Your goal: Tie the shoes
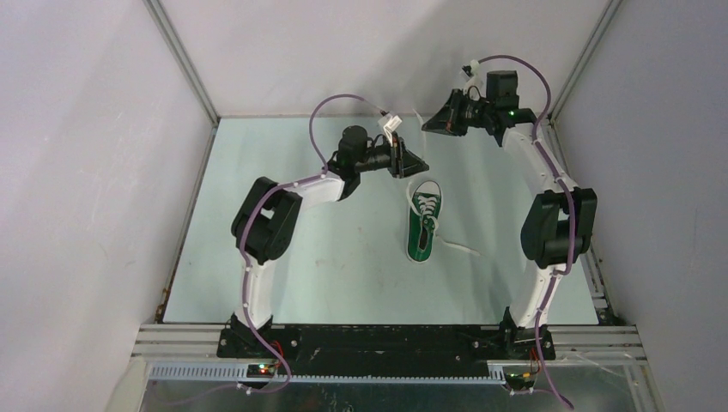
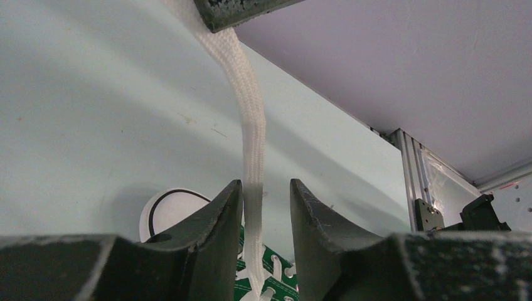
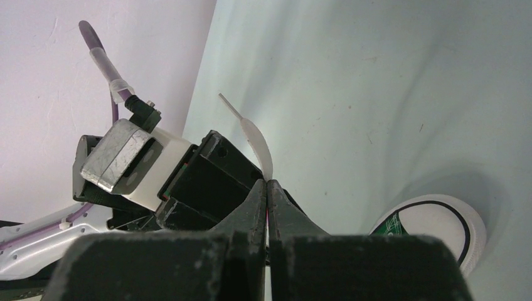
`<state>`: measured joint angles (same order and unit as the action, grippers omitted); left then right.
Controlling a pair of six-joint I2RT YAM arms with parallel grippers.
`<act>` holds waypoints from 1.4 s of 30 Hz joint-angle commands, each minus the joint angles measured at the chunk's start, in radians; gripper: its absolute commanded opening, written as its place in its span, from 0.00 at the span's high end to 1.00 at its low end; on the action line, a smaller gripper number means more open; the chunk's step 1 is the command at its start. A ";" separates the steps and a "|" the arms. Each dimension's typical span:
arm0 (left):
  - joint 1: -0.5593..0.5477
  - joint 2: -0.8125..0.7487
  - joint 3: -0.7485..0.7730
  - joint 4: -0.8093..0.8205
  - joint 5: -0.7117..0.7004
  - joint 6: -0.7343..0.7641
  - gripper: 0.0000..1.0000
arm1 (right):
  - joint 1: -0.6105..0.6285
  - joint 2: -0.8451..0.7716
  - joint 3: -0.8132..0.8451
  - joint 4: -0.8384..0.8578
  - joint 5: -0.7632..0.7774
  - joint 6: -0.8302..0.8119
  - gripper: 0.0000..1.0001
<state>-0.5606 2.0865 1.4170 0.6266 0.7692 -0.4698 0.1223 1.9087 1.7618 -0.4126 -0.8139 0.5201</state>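
Currently, green sneaker [image 1: 423, 220] lies mid-counter [image 1: 326, 266], toe toward far side. Right end effector [image 3: 267, 188] clamped on white lace [image 2: 250, 113]; left end effector [image 2: 266, 204] parted, lace running between. Shoe markings too small to read

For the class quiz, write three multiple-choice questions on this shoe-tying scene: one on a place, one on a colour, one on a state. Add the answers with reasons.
1. Where does the green sneaker stand?
A. in the middle of the table
B. in its far left corner
C. at its near edge

2. What colour is its toe cap?
A. green
B. white
C. red

3. How is the right gripper?
A. wide open, empty
B. shut on the white lace
C. shut on the heel

Answers:
1 A: the top view shows it mid-table.
2 B: the cap is white in the right wrist view.
3 B: its fingers meet, and the lace's end sticks out above them.
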 commanded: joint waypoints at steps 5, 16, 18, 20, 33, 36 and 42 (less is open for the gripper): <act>-0.021 0.006 0.044 -0.035 0.050 0.044 0.77 | -0.010 -0.073 -0.008 0.041 -0.028 0.018 1.00; -0.022 -0.018 0.039 -0.078 0.075 0.063 1.00 | -0.015 -0.082 -0.033 0.022 -0.012 -0.041 1.00; -0.021 -0.025 0.036 -0.081 0.076 0.053 1.00 | -0.022 -0.074 -0.033 0.000 -0.001 -0.096 0.91; -0.018 -0.035 0.026 -0.077 0.076 0.035 1.00 | -0.041 -0.069 -0.032 -0.041 0.014 -0.192 0.72; 0.027 -0.094 -0.026 -0.298 0.095 0.176 1.00 | -0.141 -0.270 -0.397 -0.641 0.378 -1.322 0.59; 0.027 -0.106 -0.041 -0.353 0.093 0.205 1.00 | -0.137 -0.383 -0.621 -0.550 0.420 -1.472 0.57; 0.028 -0.104 -0.058 -0.347 0.096 0.195 1.00 | -0.054 -0.395 -0.798 -0.444 0.497 -1.644 0.57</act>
<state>-0.5282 2.0357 1.3624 0.2806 0.8459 -0.3000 0.0223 1.5284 1.0256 -0.9619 -0.4015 -0.9218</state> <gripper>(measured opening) 0.008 0.429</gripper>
